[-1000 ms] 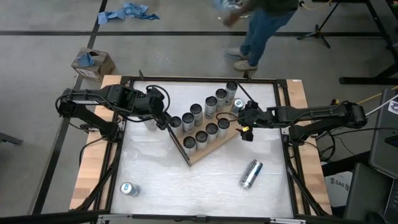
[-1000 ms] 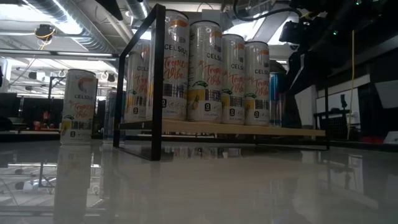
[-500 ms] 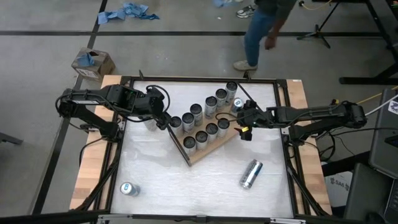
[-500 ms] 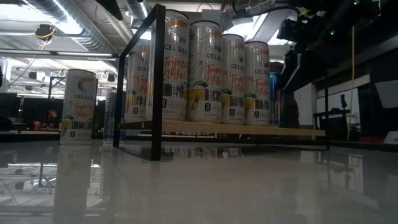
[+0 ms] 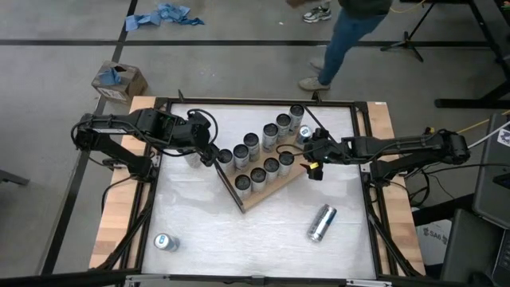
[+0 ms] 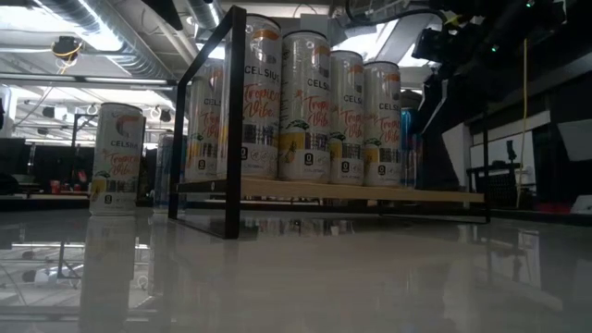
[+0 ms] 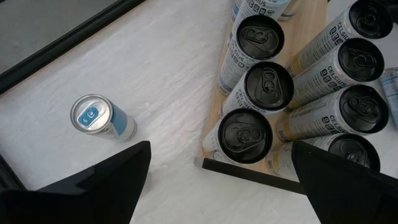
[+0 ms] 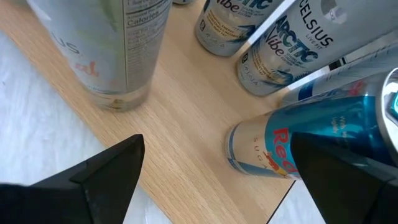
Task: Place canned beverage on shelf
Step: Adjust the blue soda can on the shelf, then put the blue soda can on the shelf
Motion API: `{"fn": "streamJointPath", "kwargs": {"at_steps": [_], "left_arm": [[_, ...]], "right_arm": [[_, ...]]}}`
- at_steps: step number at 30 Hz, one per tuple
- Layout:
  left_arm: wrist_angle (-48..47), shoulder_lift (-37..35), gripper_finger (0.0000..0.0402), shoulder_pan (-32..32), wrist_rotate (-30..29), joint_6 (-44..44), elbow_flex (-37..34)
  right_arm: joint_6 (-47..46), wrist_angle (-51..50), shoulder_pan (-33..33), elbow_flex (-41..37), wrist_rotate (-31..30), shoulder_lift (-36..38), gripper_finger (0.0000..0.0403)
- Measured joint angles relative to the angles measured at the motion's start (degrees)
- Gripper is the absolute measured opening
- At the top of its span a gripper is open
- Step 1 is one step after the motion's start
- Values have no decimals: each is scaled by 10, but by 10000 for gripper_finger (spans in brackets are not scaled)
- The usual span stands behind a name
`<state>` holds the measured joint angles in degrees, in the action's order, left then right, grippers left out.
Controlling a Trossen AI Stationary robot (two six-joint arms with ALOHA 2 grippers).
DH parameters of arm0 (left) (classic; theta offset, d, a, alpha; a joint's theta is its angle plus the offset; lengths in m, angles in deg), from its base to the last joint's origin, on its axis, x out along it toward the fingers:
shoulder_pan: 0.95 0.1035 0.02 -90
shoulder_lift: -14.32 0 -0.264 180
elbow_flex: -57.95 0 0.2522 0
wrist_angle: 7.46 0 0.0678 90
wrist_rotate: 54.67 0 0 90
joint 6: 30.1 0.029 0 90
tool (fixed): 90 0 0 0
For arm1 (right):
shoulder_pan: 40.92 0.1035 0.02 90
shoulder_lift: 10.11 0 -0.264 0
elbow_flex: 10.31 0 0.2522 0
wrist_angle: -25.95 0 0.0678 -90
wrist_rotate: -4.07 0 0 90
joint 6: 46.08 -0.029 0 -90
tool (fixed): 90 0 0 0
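Both grippers open: right gripper [image 8: 214, 177] jaws beside blue can [image 8: 311, 140] on shelf [image 8: 186, 112]; release clean, lift straight.

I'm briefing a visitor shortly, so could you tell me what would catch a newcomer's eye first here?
The wooden shelf set diagonally mid-table, packed with upright cans, stands out first. The open left gripper and right gripper flank its two ends. One can lies toppled on the table nearer the front.
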<state>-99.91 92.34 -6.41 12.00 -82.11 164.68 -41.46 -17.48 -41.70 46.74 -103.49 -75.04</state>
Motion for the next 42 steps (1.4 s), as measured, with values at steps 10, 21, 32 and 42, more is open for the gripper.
{"fn": "streamJointPath", "kwargs": {"at_steps": [10, 21, 32, 42], "left_arm": [[0, 0, 379, 0, 0, 0, 0], [0, 0, 379, 0, 0, 0, 0], [0, 0, 379, 0, -1, 0, 0], [0, 0, 379, 0, -2, 0, 0]], "right_arm": [[-16, -2, 0, 0, 15, 2, 395], [-59, -23, 1, 0, 166, 62, 395], [-135, -15, 122, 0, 223, 86, 395], [-267, -13, 270, 1, 200, 85, 395]]}}
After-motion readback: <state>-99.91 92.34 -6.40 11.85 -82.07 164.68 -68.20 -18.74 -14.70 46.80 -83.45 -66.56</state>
